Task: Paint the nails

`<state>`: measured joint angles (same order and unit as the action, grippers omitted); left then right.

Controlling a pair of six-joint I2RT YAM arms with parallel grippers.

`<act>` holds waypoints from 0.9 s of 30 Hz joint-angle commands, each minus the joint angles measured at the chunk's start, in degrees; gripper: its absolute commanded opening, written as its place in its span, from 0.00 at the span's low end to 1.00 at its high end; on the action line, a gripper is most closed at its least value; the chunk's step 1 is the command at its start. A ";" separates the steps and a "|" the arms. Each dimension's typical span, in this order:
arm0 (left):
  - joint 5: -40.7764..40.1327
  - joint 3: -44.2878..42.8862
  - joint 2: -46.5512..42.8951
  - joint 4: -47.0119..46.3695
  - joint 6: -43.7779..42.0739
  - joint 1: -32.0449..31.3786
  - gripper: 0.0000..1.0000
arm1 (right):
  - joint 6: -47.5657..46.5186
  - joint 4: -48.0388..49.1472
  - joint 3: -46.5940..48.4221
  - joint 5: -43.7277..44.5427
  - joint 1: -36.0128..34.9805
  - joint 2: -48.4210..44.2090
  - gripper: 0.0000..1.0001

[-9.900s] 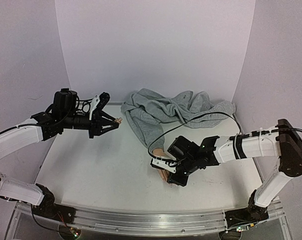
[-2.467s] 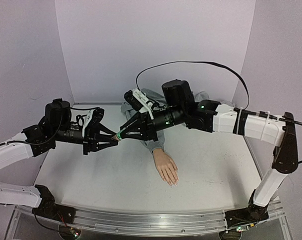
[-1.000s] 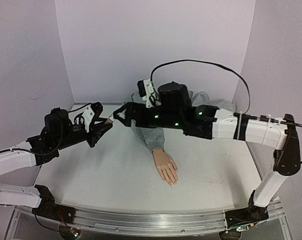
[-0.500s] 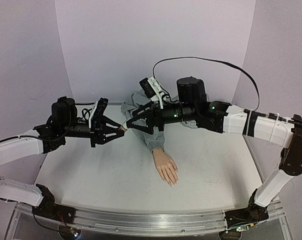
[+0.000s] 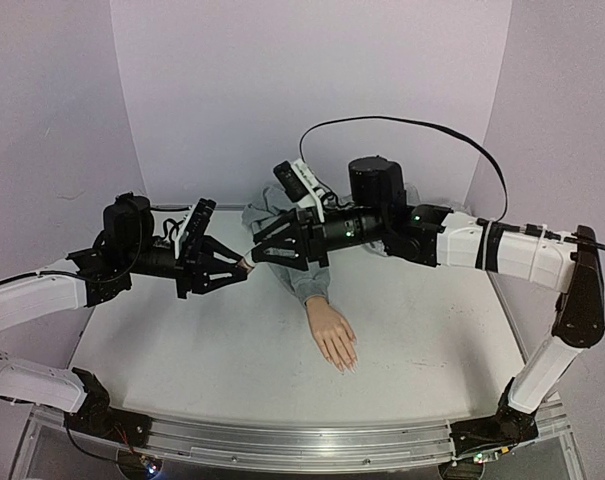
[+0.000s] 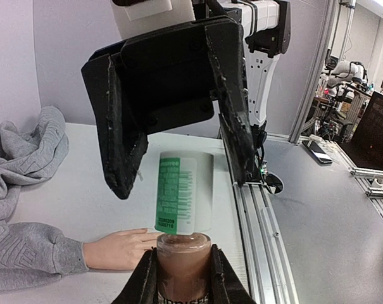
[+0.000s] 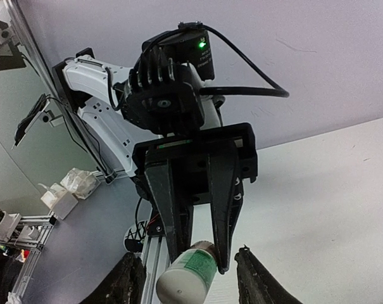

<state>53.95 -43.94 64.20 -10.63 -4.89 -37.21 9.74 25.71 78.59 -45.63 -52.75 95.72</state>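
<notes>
My left gripper (image 5: pixel 240 268) is shut on a small glass bottle of brown polish (image 6: pixel 183 266) and holds it in the air, the white green-labelled cap (image 6: pixel 185 193) pointing at my right gripper. My right gripper (image 5: pixel 258 246) is open, its black fingers (image 6: pixel 121 133) standing either side of the cap without touching it. In the right wrist view the cap (image 7: pixel 186 278) lies between my right gripper's (image 7: pixel 185 254) spread jaws. The flesh-coloured mannequin hand (image 5: pixel 332 335) lies palm down on the table, and its pale nails (image 5: pixel 348 366) point toward the near edge.
The crumpled grey sweatshirt (image 5: pixel 312 215) lies at the back of the table, its sleeve (image 5: pixel 305 283) running to the mannequin's wrist. The sleeve and hand (image 6: pixel 115 248) lie below the held bottle. The right arm's cable (image 5: pixel 412 125) loops above. White walls close three sides.
Over the last second my right gripper has stayed at the bottle and straddles its cap. My left gripper has kept hold of the bottle and shifted it slightly right.
</notes>
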 commanded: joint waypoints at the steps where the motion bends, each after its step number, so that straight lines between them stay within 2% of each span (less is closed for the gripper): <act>1: 1.07 -2.81 -0.75 -3.34 0.40 0.08 0.00 | 1.15 4.82 2.43 -4.08 0.07 0.58 0.47; 5: 1.22 -2.81 -0.79 -3.34 0.36 0.10 0.00 | 1.72 5.51 2.35 -4.37 0.04 0.91 0.38; 9: 0.76 -2.81 -0.83 -3.34 0.45 0.12 0.00 | 2.28 5.99 2.74 -4.76 -0.02 1.52 0.21; 13: -0.64 -2.56 -1.42 -3.34 0.33 0.10 0.00 | 2.60 6.48 2.50 -4.91 -0.28 2.37 0.13; 17: -3.27 -2.15 -2.44 -3.39 0.10 0.12 0.00 | 2.92 6.63 2.46 -4.11 -1.30 3.52 0.10; 22: -12.25 -0.96 -4.19 -3.34 0.46 0.17 0.00 | 4.20 6.76 2.78 1.44 -3.45 5.30 0.00; 25: -21.25 0.49 -6.11 -3.34 -0.37 0.23 0.00 | 9.02 8.40 2.94 7.06 -4.70 7.82 0.00; 27: -27.26 1.49 -7.50 -3.41 -1.21 0.21 0.00 | 13.34 9.22 3.90 14.02 -6.53 9.95 0.00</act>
<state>41.65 -42.30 60.01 -8.36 -4.64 -37.04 15.20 33.04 80.49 -40.14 -53.71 100.57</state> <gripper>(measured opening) 0.228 0.220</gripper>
